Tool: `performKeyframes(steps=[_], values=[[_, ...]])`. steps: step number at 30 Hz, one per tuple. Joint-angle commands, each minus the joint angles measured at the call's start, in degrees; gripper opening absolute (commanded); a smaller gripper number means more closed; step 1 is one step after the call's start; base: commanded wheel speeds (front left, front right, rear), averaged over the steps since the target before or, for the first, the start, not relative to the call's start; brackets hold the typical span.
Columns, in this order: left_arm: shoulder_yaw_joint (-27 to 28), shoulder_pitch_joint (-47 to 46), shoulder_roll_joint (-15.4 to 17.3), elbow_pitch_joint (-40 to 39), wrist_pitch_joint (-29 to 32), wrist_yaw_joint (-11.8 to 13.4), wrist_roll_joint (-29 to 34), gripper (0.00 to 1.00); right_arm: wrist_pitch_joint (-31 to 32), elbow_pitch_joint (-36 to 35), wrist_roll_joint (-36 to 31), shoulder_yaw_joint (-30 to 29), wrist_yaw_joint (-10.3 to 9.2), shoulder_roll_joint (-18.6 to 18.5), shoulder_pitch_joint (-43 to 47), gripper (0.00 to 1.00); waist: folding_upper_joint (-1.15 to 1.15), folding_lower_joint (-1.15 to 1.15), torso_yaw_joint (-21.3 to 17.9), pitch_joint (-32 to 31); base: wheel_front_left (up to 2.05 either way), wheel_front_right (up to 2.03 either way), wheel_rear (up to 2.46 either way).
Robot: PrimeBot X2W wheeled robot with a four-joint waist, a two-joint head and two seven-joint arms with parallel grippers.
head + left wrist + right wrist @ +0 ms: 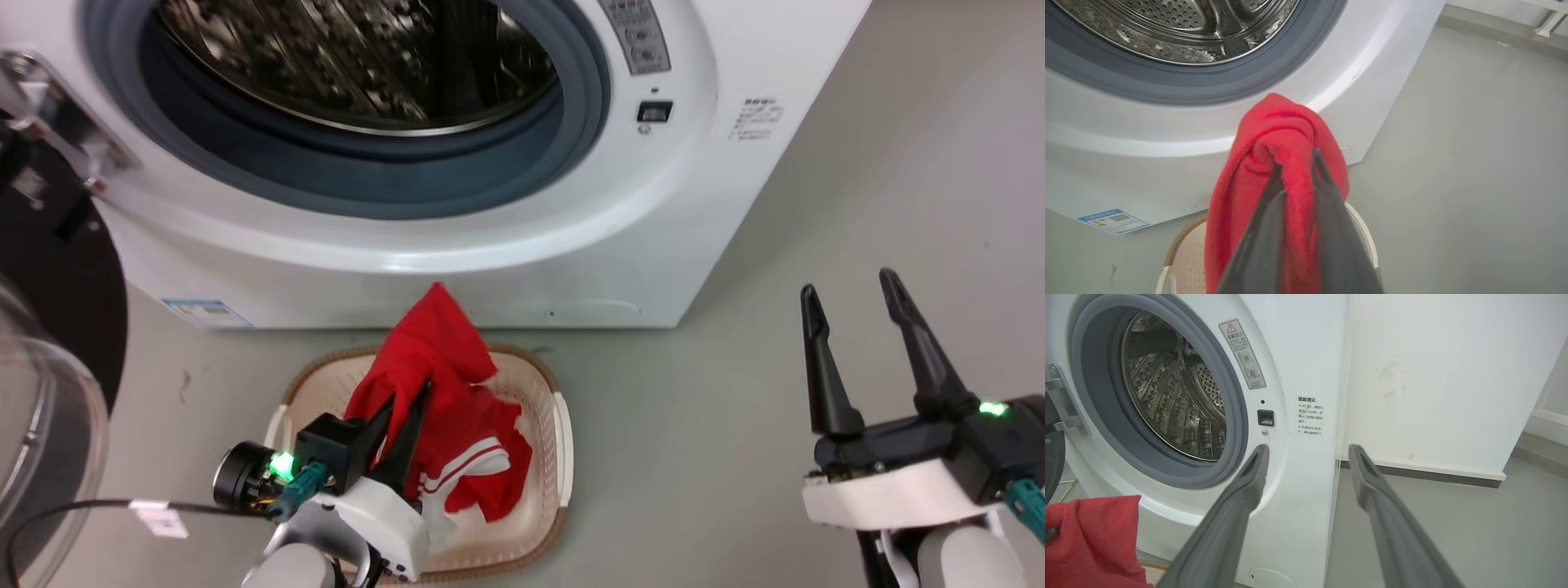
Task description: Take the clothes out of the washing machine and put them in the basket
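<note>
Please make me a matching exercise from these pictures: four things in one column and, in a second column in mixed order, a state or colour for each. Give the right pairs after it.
Column A
1. left gripper
2. right gripper
3. basket
4. washing machine

Column B
a. its door stands open
b. cream with a brown rim
c. shut on the red garment
d. open, holding nothing

Pairs: 1-c, 2-d, 3-b, 4-a

Large white front-loading washing machine (522, 245) across the frame's top, cream perforated plastic basket (562, 449) just before it at lower centre, red fabric clothes (441, 351) in the basket, only the gripped one rising above its rim
</note>
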Motion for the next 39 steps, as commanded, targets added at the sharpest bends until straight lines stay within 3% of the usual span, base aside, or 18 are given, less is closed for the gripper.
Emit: performKeyframes(steps=[1, 11, 21, 27, 32, 33, 34, 39], values=[[-0.1, -1.9, -0.7, 4.5, -1.1, -1.0, -0.2, 0.00, -0.1, -0.4, -0.2, -0.1, -0.04, 0.0, -1.8, 1.00, 0.00, -0.01, -1.1, 3.7, 0.00, 0.00, 0.00], [-0.1, -11.9, -5.1, 30.3, -5.5, -5.4, -0.9, 0.00, -0.1, -2.0, 0.0, -1.3, -0.04, 0.0, -7.9, 1.00, 0.00, -0.01, -4.5, 14.9, 0.00, 0.00, 0.00], [-1.6, -24.7, -7.9, 52.1, -6.3, -7.3, 1.3, 0.00, -0.1, -3.7, 1.4, -2.1, -0.04, 0.0, -12.3, 1.00, 0.00, -0.01, -6.5, 25.1, 0.00, 0.00, 0.00], [-3.2, -30.3, -8.7, 61.4, -5.6, -7.9, 2.5, 0.00, -0.1, -4.3, 2.1, -2.0, -0.04, 0.0, -14.3, 1.00, 0.00, -0.01, -7.4, 28.7, 0.00, 0.00, 0.00], [-3.5, -31.9, -8.9, 63.8, -5.2, -8.4, 2.3, 0.00, -0.1, -4.3, 2.4, -2.1, -0.04, 0.0, -15.2, 1.00, 0.00, -0.01, -7.6, 29.7, 0.00, 0.00, 0.00], [-3.6, -32.1, -8.9, 64.1, -5.4, -8.3, 2.3, 0.35, -0.1, -4.3, 2.5, -2.1, -0.04, 0.0, -15.4, 1.00, 0.00, -0.01, -7.7, 29.7, 0.00, 0.00, 0.00], [-3.7, -32.2, -8.9, 64.2, -5.7, -7.9, 2.5, 1.00, -0.1, -4.1, 2.6, -2.2, -0.04, 0.0, -15.4, 1.00, 0.00, -0.01, -7.6, 29.6, 0.00, 0.00, 0.00], [-3.3, -30.8, -9.7, 64.5, -6.4, -8.3, 1.5, 1.00, -0.1, -3.5, 2.6, -2.0, -0.04, 0.0, -14.2, 1.00, 0.00, -0.01, -6.8, 27.2, 0.00, 0.00, 0.00]])
